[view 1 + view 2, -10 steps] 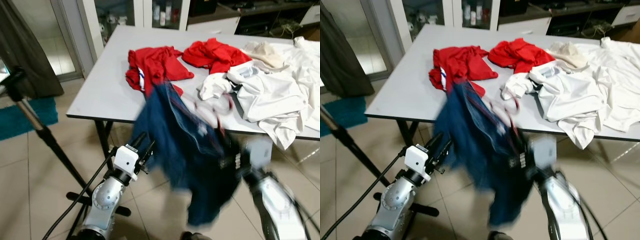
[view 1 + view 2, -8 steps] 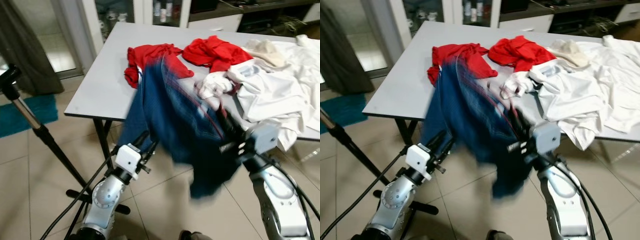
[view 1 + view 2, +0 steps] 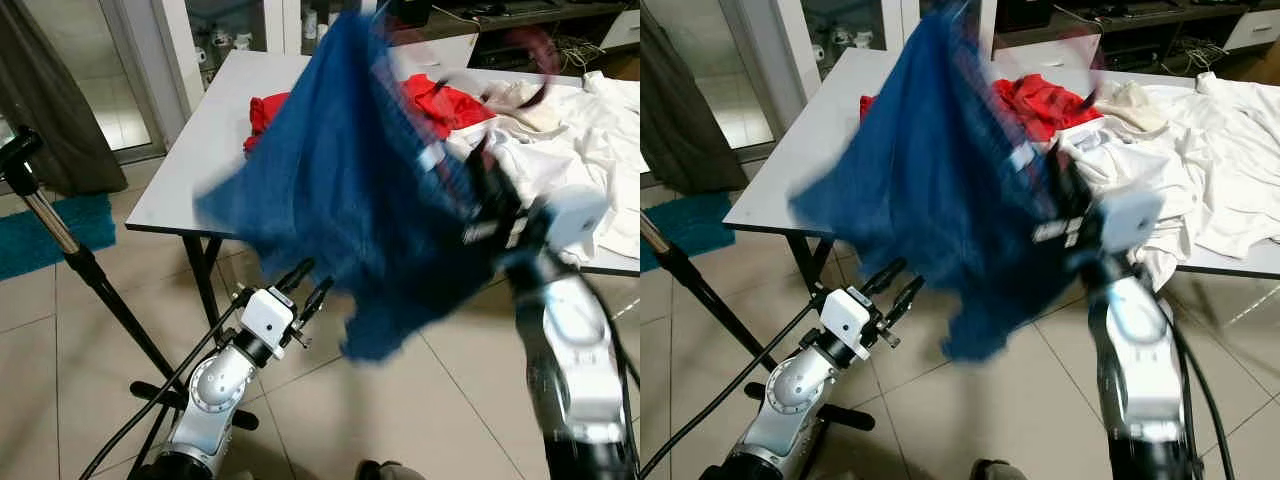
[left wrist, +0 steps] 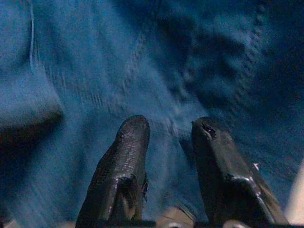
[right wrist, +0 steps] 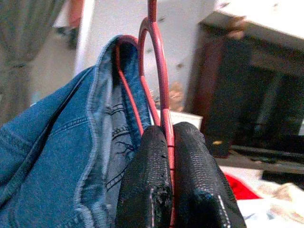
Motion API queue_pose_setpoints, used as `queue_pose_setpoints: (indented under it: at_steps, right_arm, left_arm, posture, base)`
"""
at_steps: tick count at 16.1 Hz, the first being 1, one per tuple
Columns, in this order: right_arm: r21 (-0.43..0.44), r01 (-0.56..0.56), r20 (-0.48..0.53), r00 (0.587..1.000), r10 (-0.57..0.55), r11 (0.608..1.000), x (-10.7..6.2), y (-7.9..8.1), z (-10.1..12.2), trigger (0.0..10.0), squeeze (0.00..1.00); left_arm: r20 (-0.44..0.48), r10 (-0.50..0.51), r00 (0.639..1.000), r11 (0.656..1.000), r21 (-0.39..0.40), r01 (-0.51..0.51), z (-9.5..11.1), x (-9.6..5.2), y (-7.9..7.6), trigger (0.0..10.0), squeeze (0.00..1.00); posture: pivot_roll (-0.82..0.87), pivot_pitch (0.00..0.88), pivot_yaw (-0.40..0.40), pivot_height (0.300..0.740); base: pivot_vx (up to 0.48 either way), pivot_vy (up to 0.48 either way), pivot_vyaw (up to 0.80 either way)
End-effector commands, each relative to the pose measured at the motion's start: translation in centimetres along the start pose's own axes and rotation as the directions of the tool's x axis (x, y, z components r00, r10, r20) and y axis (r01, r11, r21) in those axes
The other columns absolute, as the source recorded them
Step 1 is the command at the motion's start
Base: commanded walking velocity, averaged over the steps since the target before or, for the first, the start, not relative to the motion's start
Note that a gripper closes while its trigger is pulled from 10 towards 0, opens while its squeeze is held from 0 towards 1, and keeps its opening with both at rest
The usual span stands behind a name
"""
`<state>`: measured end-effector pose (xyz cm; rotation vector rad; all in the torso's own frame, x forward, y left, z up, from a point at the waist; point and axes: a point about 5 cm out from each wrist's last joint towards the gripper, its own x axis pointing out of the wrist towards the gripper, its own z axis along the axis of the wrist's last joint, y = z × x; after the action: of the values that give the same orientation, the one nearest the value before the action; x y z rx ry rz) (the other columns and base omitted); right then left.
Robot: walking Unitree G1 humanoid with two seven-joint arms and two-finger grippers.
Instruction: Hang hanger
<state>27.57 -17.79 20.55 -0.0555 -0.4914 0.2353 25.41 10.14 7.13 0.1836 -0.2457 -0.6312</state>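
item: red hanger [image 5: 159, 71], carrying a blue denim garment [image 3: 350, 180]. status: lifted, not yet hung. the right tool [image 5: 170, 142] has its two black fingers pressed together on the hanger's thin red wire, seen plainly in the right wrist view, with the denim draped over the wire beside the fingers. in the head views the garment is a blurred blue mass raised high at about 12 o'clock, in front of the worktop [image 3: 190, 190], hanging off the right arm at 3 o'clock.

item: left tool [image 3: 305, 285]. position: low, at about 7 o'clock in the left eye view, pointing up toward the cloth. its fingers [image 4: 126, 156] stand apart with nothing between them; denim lies just beyond the tips, whether touching cannot be told.

item: dark stand pole [image 3: 60, 250], at 9 o'clock, with a black knob on top. possibly part of a rack; no rail can be made out, so the hanging place is unconfirmed.

progress, as a judgement: pickup and lift are done; carrying to a rail, hooking the hanger over it and letting go are all left.

containers: none in use. the worktop bears loose laundry only: red clothes [image 3: 445, 100] at 1 o'clock and a heap of white clothes [image 3: 570, 150] at 2 o'clock. a glass-fronted cabinet [image 3: 225, 40] behind the worktop holds small objects too blurred to name.
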Motion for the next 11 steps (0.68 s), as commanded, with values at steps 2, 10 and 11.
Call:
queue_pose_setpoints:
  at_steps: [2, 10, 11]
  right_arm:
    - [-0.006, 0.061, 0.044, 0.997, -0.061, 0.998, 1.1, -0.6, 0.8, 10.0, 0.0]
    - [0.016, 0.049, 0.05, 0.997, -0.05, 0.999, 2.4, 0.6, 0.3, 10.0, 0.0]
    - [0.015, 0.051, 0.052, 0.997, -0.051, 0.999, 2.6, 0.6, 0.3, 10.0, 0.0]
  left_arm:
    - [0.006, -0.006, 1.0, 1.0, 0.015, 0.006, 0.4, 0.8, 0.1, 10.0, 0.0]
    - [0.016, -0.003, 1.0, 1.0, 0.021, 0.003, 0.7, 1.1, 0.0, 10.0, 0.0]
    - [0.016, -0.003, 1.0, 1.0, 0.02, 0.003, 0.7, 1.1, 0.0, 10.0, 0.0]
  posture:
    - [0.14, 0.023, -0.018, 0.74]
    - [0.14, 0.024, -0.024, 0.74]
    - [0.14, 0.023, -0.023, 0.74]
  base:
    - [0.0, 0.0, 0.0]
    - [0.227, 0.0, 0.0]
    - [0.341, 0.0, 0.0]
